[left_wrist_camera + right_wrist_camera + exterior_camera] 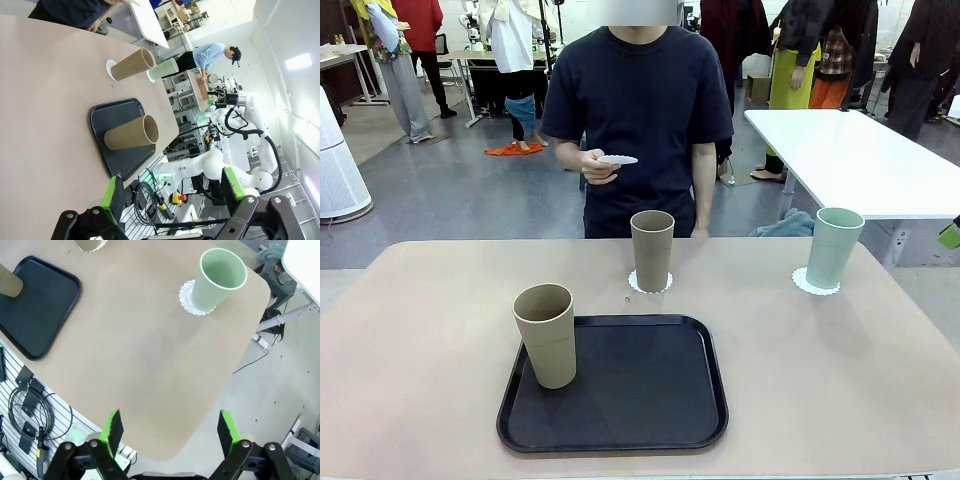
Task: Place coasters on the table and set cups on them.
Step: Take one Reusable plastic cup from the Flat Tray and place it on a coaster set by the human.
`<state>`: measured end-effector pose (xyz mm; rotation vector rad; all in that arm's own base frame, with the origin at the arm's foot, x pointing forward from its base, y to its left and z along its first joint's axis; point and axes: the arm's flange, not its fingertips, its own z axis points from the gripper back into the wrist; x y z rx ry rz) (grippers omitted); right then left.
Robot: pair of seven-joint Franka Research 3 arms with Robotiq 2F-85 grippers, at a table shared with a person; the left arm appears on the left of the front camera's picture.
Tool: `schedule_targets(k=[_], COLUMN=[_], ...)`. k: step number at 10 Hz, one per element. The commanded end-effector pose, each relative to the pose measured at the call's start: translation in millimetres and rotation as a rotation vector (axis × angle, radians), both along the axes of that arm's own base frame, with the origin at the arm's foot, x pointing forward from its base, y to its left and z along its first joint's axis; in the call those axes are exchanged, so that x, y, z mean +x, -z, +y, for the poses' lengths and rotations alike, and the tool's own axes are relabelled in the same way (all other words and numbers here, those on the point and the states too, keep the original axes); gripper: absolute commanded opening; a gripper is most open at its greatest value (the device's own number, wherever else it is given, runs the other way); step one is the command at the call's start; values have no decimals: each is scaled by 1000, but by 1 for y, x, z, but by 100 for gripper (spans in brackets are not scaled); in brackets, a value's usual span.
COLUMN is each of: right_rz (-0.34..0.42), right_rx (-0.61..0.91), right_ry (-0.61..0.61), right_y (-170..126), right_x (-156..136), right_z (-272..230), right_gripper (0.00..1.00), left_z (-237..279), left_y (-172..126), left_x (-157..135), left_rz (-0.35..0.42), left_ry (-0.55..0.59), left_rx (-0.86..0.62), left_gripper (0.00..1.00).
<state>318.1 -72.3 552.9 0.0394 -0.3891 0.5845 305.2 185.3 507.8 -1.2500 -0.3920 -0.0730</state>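
Left gripper (173, 189) and right gripper (170, 426) hover empty, jaws wide apart, the right above the table's (420, 320) near right corner. The person's hand (601, 167), at chest height, pinches one coaster (620, 159). Brown cup (652, 248) and mint cup (834, 245) stand on coasters (816, 286) along the far edge; second brown cup (546, 335) on the tray (640, 400).

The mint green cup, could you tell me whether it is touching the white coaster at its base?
Touching: the right wrist view shows the mint green cup standing on the coaster.

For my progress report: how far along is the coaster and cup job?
Done: mint cup and middle tan cup each stand on a coaster. In hand: the person's hand holds the third coaster. Left: the other tan cup on the tray awaits it.
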Motion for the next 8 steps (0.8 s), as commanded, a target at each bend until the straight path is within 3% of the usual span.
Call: schedule_targets(k=[1,2,4,6,7,8], right_rz=[23,0,237,395,436,413], right_rx=[8,0,478,962,1171,1277], right_ry=[23,0,-8,87,161,242], right_y=[-5,0,4,6,10,17], right_x=[4,0,12,41,49,52], right_z=[0,0,-26,-69,-97,-121], right_gripper=[100,100,100,100,100,100], left_z=[1,1,1,1,1,1], left_y=[-2,-2,-2,-2,-2,-2], left_x=[-1,-1,-1,-1,-1,-1], left_rz=[-9,-9,-9,-9,-9,-9], left_ry=[-2,-2,-2,-2,-2,-2], left_rx=[-13,-13,-13,-13,-13,-13], left_gripper=[100,100,100,100,100,100])
